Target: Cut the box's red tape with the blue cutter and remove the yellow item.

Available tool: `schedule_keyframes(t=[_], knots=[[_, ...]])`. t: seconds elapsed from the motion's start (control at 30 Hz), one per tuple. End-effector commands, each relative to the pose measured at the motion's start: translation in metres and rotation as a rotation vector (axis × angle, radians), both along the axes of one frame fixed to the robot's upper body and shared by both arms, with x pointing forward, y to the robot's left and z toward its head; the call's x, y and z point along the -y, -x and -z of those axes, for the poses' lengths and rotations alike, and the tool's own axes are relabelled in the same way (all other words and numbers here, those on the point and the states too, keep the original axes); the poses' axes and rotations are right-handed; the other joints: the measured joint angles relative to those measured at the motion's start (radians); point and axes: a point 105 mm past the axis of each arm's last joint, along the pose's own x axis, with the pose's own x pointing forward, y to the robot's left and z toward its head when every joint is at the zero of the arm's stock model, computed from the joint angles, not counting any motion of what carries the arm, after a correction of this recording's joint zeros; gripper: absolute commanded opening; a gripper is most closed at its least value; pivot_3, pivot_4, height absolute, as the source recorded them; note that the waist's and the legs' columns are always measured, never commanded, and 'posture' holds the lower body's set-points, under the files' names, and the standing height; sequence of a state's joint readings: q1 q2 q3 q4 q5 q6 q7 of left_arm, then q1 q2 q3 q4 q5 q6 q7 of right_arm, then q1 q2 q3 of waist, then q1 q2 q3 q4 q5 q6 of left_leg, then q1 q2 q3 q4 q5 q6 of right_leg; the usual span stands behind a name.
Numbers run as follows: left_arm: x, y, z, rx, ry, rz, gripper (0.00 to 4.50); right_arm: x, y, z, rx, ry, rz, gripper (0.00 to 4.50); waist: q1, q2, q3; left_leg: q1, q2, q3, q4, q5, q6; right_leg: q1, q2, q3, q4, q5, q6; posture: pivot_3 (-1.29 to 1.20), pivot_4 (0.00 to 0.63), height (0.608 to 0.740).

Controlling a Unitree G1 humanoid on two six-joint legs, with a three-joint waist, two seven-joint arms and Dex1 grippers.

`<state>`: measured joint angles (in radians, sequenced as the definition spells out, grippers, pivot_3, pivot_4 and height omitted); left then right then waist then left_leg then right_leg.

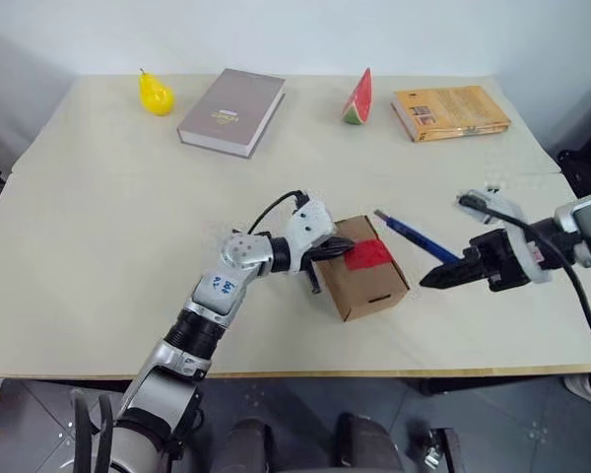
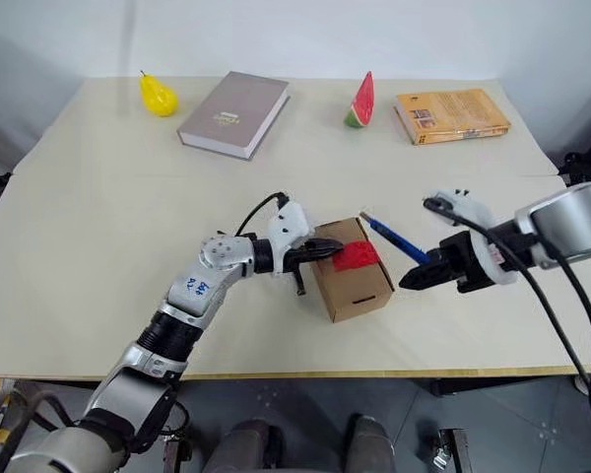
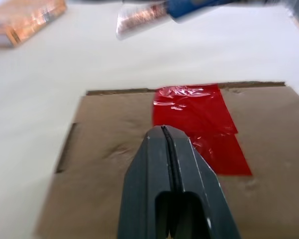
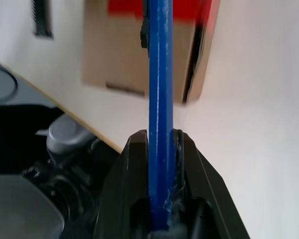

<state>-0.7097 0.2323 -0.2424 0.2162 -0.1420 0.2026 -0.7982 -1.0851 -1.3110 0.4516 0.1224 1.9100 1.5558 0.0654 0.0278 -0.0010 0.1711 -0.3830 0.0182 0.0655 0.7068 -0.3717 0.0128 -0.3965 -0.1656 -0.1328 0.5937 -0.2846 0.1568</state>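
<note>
The small brown box (image 1: 366,283) sits near the table's front edge, with the red tape (image 1: 370,253) across its top. My left gripper (image 1: 343,248) is shut, and its tips lie on the box top at the edge of the red tape (image 3: 199,117). To the right of the box, my right gripper (image 1: 428,279) is shut on the blue cutter (image 1: 414,236). The cutter's free end reaches past the box's far right corner. In the right wrist view the blue cutter (image 4: 161,89) runs out between the fingers toward the box (image 4: 119,55). The yellow item is in plain view.
Along the table's far edge stand a yellow pear (image 1: 155,94), a grey book (image 1: 232,110), a watermelon slice (image 1: 358,99) and an orange book (image 1: 449,111). The table's front edge (image 1: 305,373) lies just in front of the box.
</note>
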Motion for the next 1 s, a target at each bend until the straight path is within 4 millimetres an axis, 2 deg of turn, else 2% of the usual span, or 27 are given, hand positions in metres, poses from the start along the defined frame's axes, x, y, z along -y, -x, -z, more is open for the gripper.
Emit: schedule_keyframes(t=[0.03, 0.1, 0.17, 0.27, 0.37, 0.47, 0.7, 0.83, 1.0], knots=[[-0.013, 0.015, -0.044, 0.204, 0.09, 0.156, 0.18, -0.007, 0.003, -0.018, 0.055, -0.06, -0.054, 0.14, 0.0, 0.0, 0.0, -0.005, 0.0, -0.001, 0.003, 0.0, 0.0, -0.004, 0.0, -0.001, 0.0, 0.0, 0.0, 0.0, 0.15, 0.74], [-0.019, 0.022, -0.055, 0.323, 0.046, 0.229, 0.53, -0.016, 0.009, -0.022, 0.039, -0.113, -0.107, 0.14, 0.0, 0.0, 0.0, -0.008, 0.0, -0.001, 0.004, 0.0, 0.0, -0.006, 0.0, -0.002, 0.001, 0.0, 0.0, 0.0, 0.15, 0.74], [-0.023, 0.027, -0.067, 0.453, 0.015, 0.282, 1.09, -0.024, 0.011, -0.025, 0.024, -0.159, -0.142, 0.14, 0.003, 0.0, 0.001, -0.009, 0.0, -0.001, 0.004, 0.0, 0.0, -0.006, 0.0, -0.003, 0.001, 0.0, 0.0, 0.0, 0.15, 0.74], [-0.017, 0.032, -0.076, 0.595, -0.02, 0.336, 1.98, -0.031, 0.007, -0.022, 0.024, -0.174, -0.153, 0.14, 0.009, 0.0, 0.001, -0.01, 0.0, -0.001, 0.007, -0.001, 0.001, -0.006, 0.0, -0.003, 0.001, 0.0, 0.001, 0.0, 0.15, 0.74], [-0.005, 0.032, -0.079, 0.749, -0.091, 0.366, 2.92, -0.04, 0.006, -0.017, 0.013, -0.182, -0.182, 0.14, 0.012, 0.0, 0.001, -0.011, -0.001, -0.001, 0.008, -0.001, 0.002, -0.006, 0.0, -0.003, 0.001, 0.001, 0.001, 0.0, 0.15, 0.74], [0.002, 0.028, -0.069, 0.768, -0.138, 0.394, 3.72, -0.047, 0.008, -0.014, 0.002, -0.186, -0.218, 0.14, 0.014, 0.0, 0.001, -0.011, -0.001, -0.001, 0.008, -0.001, 0.002, -0.006, 0.0, -0.003, 0.001, 0.001, 0.001, 0.0, 0.15, 0.74], [0.01, 0.017, -0.059, 0.77, -0.198, 0.381, 3.75, -0.055, 0.009, -0.011, 0.002, -0.182, -0.249, 0.14, 0.013, 0.0, 0.001, -0.011, -0.001, -0.001, 0.008, -0.001, 0.003, -0.006, 0.0, -0.004, 0.001, 0.001, 0.002, 0.0, 0.15, 0.74], [0.007, 0.011, -0.058, 0.736, -0.194, 0.347, 2.93, -0.056, 0.009, -0.011, 0.007, -0.182, -0.249, 0.14, 0.014, 0.0, 0.001, -0.011, -0.001, -0.001, 0.008, -0.002, 0.003, -0.006, 0.0, -0.004, 0.001, 0.001, 0.002, 0.0, 0.15, 0.74], [0.008, 0.012, -0.056, 0.719, -0.185, 0.351, 1.33, -0.056, 0.008, -0.009, 0.014, -0.18, -0.24, 0.14, 0.014, 0.0, 0.001, -0.011, -0.001, -0.002, 0.008, -0.002, 0.003, -0.006, 0.0, -0.004, 0.001, 0.001, 0.002, 0.0, 0.15, 0.74]])
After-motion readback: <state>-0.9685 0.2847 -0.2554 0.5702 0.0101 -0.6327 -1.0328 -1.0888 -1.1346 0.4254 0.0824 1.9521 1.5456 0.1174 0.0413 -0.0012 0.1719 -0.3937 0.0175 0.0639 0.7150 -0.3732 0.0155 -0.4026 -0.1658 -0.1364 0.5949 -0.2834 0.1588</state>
